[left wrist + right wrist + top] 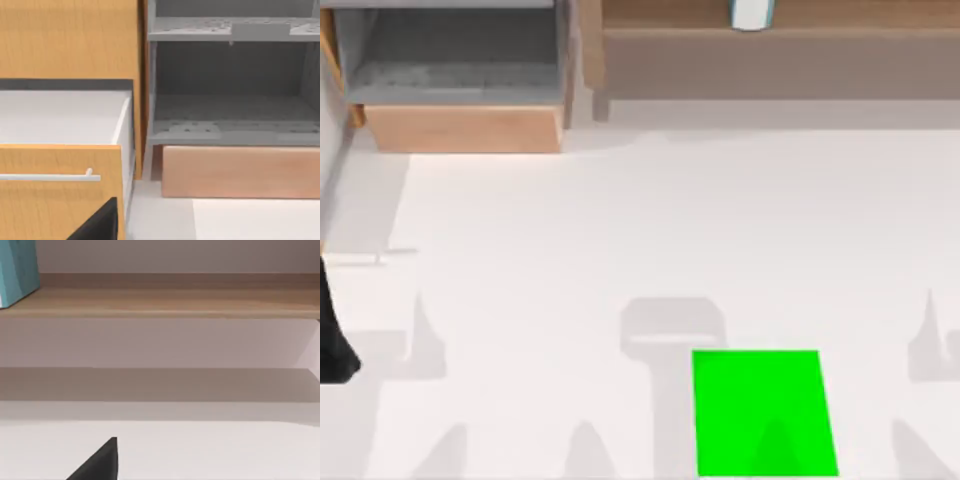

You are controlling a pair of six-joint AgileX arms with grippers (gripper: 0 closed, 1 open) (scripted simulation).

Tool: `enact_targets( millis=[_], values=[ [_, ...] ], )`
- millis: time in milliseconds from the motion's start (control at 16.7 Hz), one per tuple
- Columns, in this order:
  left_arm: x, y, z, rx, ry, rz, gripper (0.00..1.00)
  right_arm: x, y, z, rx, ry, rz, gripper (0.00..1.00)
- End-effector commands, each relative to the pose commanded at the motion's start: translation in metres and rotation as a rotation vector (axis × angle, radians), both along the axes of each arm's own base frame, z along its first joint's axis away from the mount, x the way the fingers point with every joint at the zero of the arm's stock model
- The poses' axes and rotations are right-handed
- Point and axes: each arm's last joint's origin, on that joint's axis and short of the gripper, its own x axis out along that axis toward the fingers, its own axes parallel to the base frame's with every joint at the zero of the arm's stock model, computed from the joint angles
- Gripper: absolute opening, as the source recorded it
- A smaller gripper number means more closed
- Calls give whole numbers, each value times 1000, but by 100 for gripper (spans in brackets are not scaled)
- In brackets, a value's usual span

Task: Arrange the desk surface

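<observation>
Left arm (pixel 335 330) a dark sliver at the left edge, its grip state impossible to tell; white desk surface (pixel 620 230) spreads rightward from it, drawer unit (pixel 460 80) at back left, green rectangle (pixel 765 412) front right of centre, wooden shelf (pixel 780 50) with a teal box (pixel 752 12) at back right.

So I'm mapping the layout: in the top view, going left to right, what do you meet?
Black arm part at the left edge → open grey compartment unit → green rectangle, with the teal object on the wooden shelf.
</observation>
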Motion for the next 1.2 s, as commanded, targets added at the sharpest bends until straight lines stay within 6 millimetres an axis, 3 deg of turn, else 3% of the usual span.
enact_targets(
  millis=[180, 360, 660, 780, 960, 1080, 1200],
  values=[
    [0, 1, 2, 1, 7, 6, 100, 0, 0, 0, 0, 0, 0, 100],
    [1, 5, 19, 10, 67, 55, 100, 0, 0, 0, 0, 0, 0, 100],
    [23, 22, 86, 16, 274, 160, 100, 0, 0, 0, 0, 0, 0, 100],
    [45, 33, 119, 8, 380, 197, 100, 0, 0, 0, 0, 0, 0, 100],
    [98, 58, 160, -22, 558, 240, 100, 0, 0, 0, 0, 0, 0, 100],
    [143, 79, 174, -53, 685, 260, 100, 0, 0, 0, 0, 0, 0, 100],
    [192, 102, 174, -89, 815, 272, 100, 0, 0, 0, 0, 0, 0, 100]
  ],
)
